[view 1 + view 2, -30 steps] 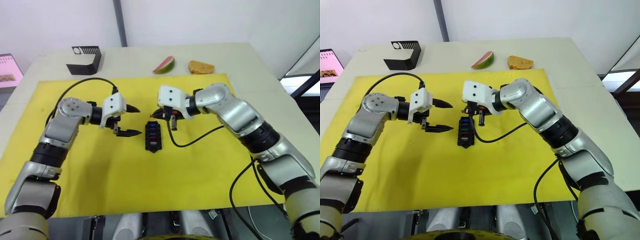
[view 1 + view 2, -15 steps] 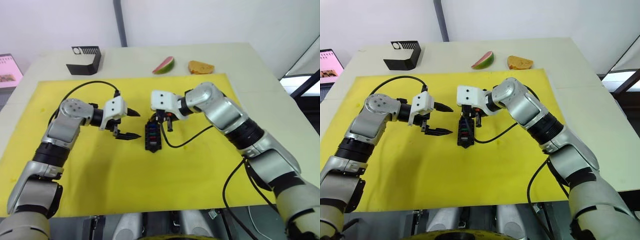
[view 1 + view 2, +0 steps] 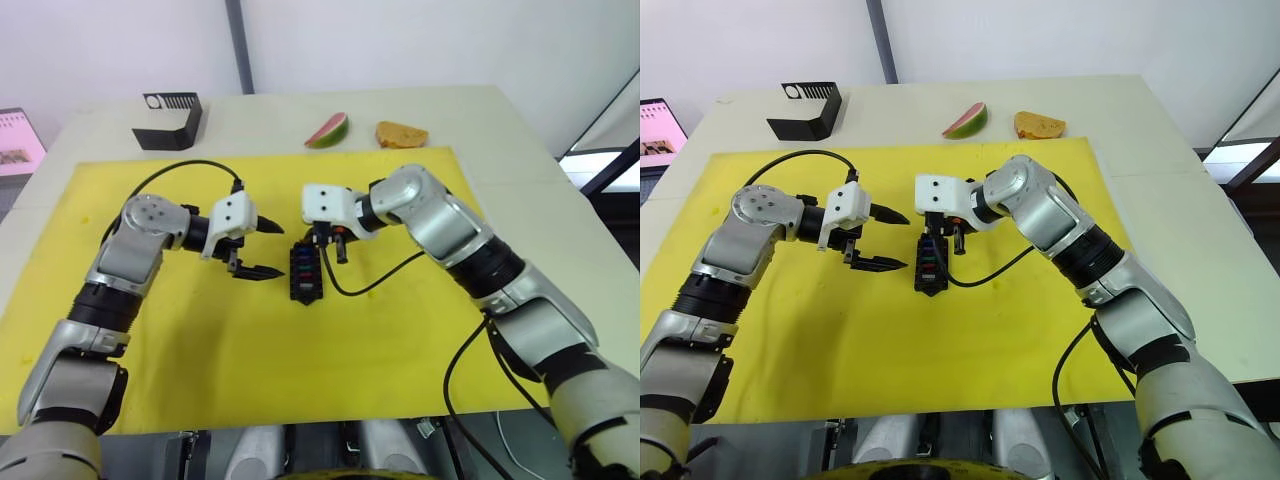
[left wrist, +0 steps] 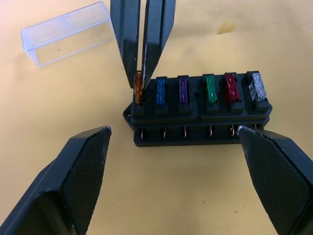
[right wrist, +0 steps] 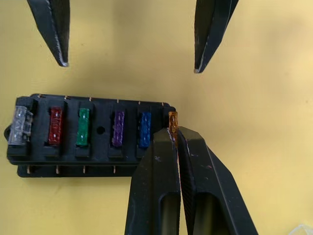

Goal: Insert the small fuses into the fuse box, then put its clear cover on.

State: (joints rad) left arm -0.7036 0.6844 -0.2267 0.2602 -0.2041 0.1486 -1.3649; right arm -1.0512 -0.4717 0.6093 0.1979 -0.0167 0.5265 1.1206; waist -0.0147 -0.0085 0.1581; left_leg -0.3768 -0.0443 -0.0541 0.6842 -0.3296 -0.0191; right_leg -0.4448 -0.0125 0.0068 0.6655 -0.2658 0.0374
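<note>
On the yellow mat near the middle of the table [image 3: 520,130], I see the small black rectangular plastic fuse box [image 4: 200,110] lying between my two grippers, with five translucent blade fuses already seated in a row: blue [image 4: 161,91], purple [image 4: 183,90], green [image 4: 210,88], red [image 4: 230,87] and clear grey [image 4: 257,88]. My right gripper [image 5: 173,133] has its jaws pinched shut on the sixth, a tiny amber fuse [image 5: 172,120], which stands at the last empty slot at the end of the box, beside the blue one; I cannot tell whether it is pushed fully home. My left gripper [image 3: 258,250] hovers just beside the box with its jaws spread wide and empty. I judge the fuse stage nearly finished, and the covering step not yet begun: the thin transparent rectangular plastic cover [image 4: 66,33] lies on the mat, apart from the box, open side down as far as I can tell.
</note>
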